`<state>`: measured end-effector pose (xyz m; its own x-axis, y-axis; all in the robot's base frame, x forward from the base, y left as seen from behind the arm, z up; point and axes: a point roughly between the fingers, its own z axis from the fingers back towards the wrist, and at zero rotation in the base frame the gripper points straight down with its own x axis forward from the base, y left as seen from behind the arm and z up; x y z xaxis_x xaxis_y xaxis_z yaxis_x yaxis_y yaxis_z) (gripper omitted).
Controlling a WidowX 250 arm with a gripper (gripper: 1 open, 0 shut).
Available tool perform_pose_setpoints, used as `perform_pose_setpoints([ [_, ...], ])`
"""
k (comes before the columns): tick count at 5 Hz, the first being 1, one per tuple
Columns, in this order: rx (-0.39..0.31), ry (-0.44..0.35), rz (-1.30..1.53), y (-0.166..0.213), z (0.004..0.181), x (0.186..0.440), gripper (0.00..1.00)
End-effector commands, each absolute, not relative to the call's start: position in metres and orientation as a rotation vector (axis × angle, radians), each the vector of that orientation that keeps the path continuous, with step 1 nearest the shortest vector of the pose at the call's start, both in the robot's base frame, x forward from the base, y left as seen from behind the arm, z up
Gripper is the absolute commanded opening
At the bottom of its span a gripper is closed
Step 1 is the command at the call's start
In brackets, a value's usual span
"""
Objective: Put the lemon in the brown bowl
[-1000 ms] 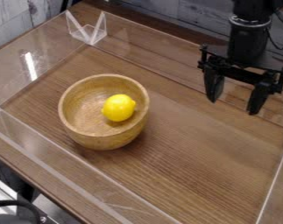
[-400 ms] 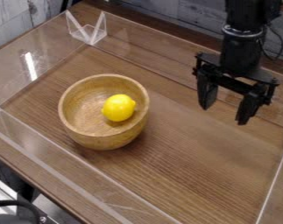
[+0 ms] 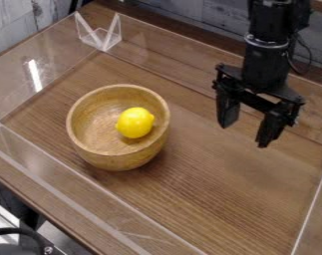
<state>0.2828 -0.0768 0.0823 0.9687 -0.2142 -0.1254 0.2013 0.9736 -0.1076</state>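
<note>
Yellow and round, the lemon (image 3: pixel 137 123) sits inside the brown bowl (image 3: pixel 80 125), on the side nearer the robot arm (image 3: pixel 260 50). The bowl stands on the wooden desk (image 3: pixel 210 184). The jaws (image 3: pixel 244 136) are spread wide with nothing in them, and they are well apart from the bowl, out to the right of the picture.

The lemon looks to be where the task wants it, so the job seems done. What could spoil it? If the arm swung back low, it might bump the bowl's thick wall and make the lemon roll or the bowl slide. If the jaws went in to grab the lemon again, they could pinch it badly and pop it out over the edge. Leaving it alone looks best.

Which way does the lemon point? It looks almost like a ball. A small bump seems to show on its right side, so its long line may run roughly sideways, but I can't be sure.
</note>
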Motion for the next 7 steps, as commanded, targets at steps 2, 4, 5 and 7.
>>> perform_pose_setpoints([
  [2, -0.09, 0.133, -0.273, -0.068, 0.085, 0.284, 1.0],
  [4, -0.083, 0.162, -0.33, -0.059, 0.081, 0.28, 1.0],
  [5, -0.08, 0.177, -0.364, -0.056, 0.079, 0.278, 1.0],
  [7, -0.072, 0.204, -0.439, -0.047, 0.077, 0.275, 1.0],
])
